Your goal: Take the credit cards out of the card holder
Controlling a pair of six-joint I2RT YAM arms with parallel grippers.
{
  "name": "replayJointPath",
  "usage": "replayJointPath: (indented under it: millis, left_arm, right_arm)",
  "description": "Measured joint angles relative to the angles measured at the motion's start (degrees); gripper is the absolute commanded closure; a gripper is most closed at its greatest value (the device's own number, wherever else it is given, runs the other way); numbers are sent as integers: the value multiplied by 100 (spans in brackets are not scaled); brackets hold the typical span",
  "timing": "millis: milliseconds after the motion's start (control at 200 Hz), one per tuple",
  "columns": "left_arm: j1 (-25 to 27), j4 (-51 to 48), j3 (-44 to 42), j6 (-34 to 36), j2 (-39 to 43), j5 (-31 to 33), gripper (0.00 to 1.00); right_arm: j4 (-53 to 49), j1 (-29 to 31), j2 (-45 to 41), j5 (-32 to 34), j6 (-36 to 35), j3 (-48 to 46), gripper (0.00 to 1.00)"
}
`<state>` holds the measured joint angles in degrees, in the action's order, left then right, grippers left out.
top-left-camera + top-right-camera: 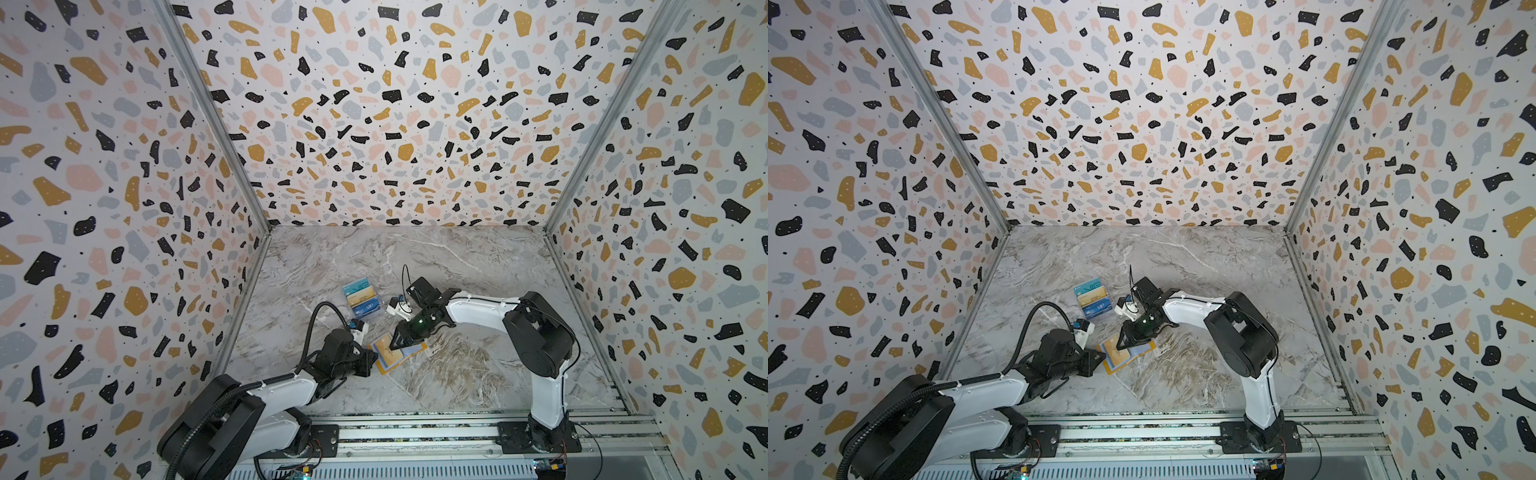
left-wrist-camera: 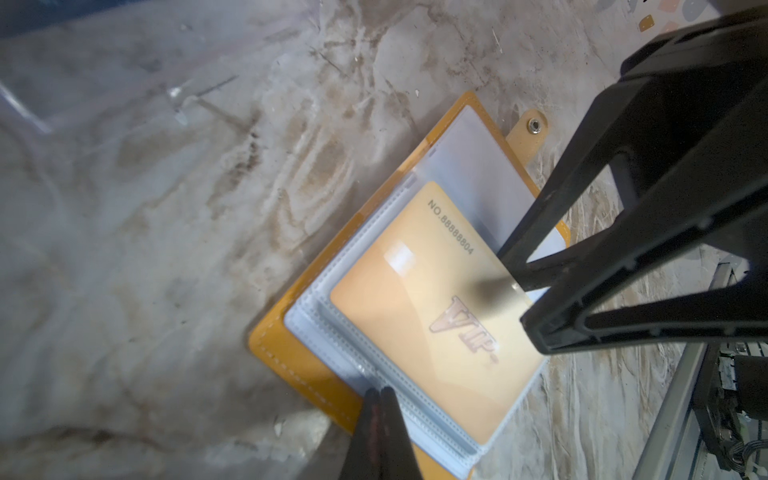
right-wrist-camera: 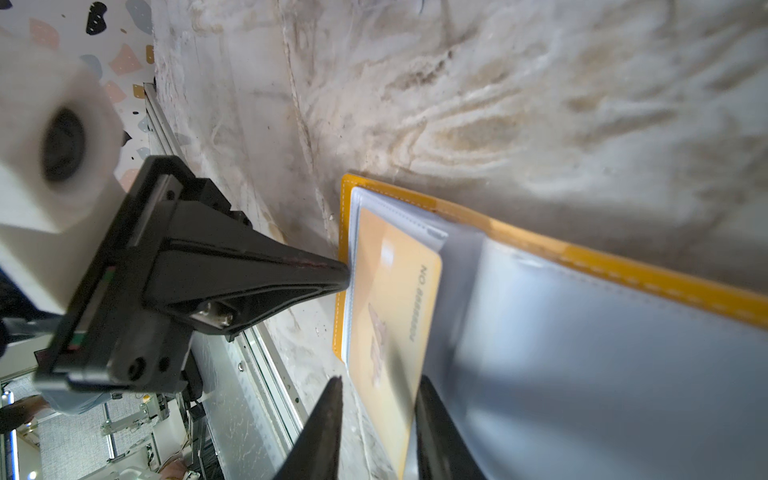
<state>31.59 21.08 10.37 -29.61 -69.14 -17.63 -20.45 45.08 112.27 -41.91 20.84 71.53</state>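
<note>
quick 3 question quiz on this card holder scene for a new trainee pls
1. True or false: the left fingers are shut, their tip against the orange card holder.
2. Which colour is the card at the right fingers? A teal, B gold, C dark blue.
3. How many loose cards lie farther back on the table?

Key: 1 true; 2 B; 3 three.
</note>
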Motion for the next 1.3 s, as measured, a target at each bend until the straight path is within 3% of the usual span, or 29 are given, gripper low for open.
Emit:
replayJointPath:
  millis: [501, 921, 1296]
  left_arm:
    - [0, 9, 0, 0, -11, -4, 100]
    - [2, 44, 2, 0, -37, -17, 100]
    - [2, 48, 2, 0, -42, -20, 100]
  right_arm:
    - [-55, -52, -2, -61, -59, 0, 75]
    - [-192, -61, 0, 105, -107, 24, 67]
    - [-83, -74, -2, -103, -87, 22, 76]
